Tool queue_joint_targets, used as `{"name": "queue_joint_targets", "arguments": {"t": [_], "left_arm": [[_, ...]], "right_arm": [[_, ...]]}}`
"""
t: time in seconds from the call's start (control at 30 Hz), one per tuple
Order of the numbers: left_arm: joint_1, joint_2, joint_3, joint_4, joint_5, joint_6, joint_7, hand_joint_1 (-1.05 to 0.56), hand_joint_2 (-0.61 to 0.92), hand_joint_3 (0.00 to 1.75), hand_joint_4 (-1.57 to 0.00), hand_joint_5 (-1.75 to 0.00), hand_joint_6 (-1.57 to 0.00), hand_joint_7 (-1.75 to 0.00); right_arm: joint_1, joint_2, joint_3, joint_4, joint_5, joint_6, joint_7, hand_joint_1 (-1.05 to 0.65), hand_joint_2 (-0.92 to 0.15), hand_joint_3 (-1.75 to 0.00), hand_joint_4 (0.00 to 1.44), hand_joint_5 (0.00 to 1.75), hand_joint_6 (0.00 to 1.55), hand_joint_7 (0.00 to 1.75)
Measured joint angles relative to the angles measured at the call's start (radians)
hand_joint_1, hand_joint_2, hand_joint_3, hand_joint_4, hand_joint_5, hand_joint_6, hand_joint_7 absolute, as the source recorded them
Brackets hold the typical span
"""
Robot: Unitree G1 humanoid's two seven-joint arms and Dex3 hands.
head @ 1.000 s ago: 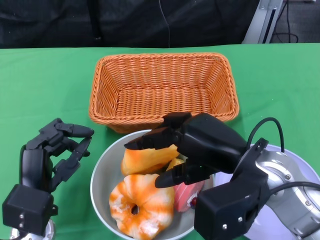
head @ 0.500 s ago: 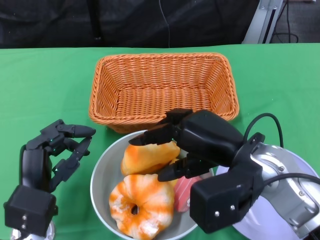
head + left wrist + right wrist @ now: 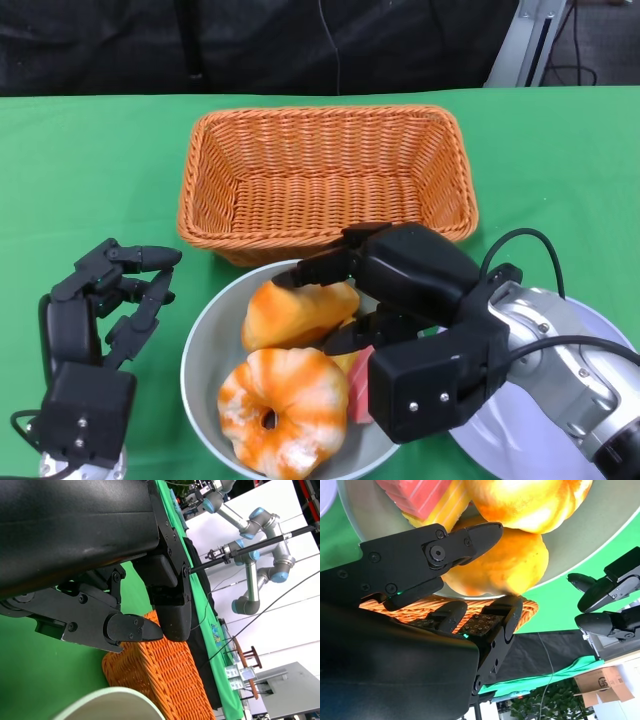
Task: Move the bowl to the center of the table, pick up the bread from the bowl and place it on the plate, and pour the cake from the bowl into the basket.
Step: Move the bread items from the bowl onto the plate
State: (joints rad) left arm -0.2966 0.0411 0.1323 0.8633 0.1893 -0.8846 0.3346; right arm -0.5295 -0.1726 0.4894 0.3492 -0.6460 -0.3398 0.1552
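Right hand (image 3: 345, 300) is open over the bread (image 3: 295, 312): fingers over its far side, thumb toward the near side. Left hand (image 3: 115, 295) holds nothing, fingers apart and loosely bent, on the green table (image 3: 90, 170) left of the bowl (image 3: 205, 345), not touching it.

Count: one bowl, one wicker basket (image 3: 325, 175), one plate (image 3: 560, 440), two hands. In the bowl, one bread piece, one orange-and-white ring-shaped pastry (image 3: 280, 410), one red-and-yellow cake slice (image 3: 358, 385).

Bowl sits just on the near side of the basket, rim almost at the basket wall. Plate is right of the bowl, mostly hidden by the right forearm.

Bread's long axis runs roughly left-right, parallel to the basket's long side, narrow end toward the right hand. It lies on the far side of the bowl, nearest the basket; ring pastry is at the near side, cake slice to the right.

Right wrist view shows the open hand from the wrist: thumb (image 3: 460, 545) on one side of the bread (image 3: 505, 567), fingers (image 3: 495, 625) on the other, a gap the head view partly hides. Left wrist view shows the left hand's fingers (image 3: 132, 630) clear of the basket (image 3: 165, 680) and a sliver of bowl rim (image 3: 110, 702).
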Motion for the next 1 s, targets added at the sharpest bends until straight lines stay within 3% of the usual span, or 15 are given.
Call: {"name": "queue_joint_targets", "arguments": {"t": [0.4, 1.0], "left_arm": [[0.012, -0.002, -0.012, -0.021, 0.007, -0.031, 0.019, -0.18, 0.92, 0.27, -0.81, -1.29, -0.86, -0.88], [0.029, -0.008, -0.022, -0.06, 0.019, -0.042, 0.023, -0.16, 0.92, 0.27, -0.8, -1.28, -0.87, -0.88]], "right_arm": [[-0.029, 0.019, 0.011, 0.081, -0.036, 0.015, -0.061, -0.57, -0.87, 0.0, 0.68, 0.16, 0.58, 0.0], [-0.051, 0.034, 0.051, 0.14, -0.088, 0.008, -0.16, -0.57, -0.86, 0.0, 0.73, 0.1, 0.58, 0.0]]}}
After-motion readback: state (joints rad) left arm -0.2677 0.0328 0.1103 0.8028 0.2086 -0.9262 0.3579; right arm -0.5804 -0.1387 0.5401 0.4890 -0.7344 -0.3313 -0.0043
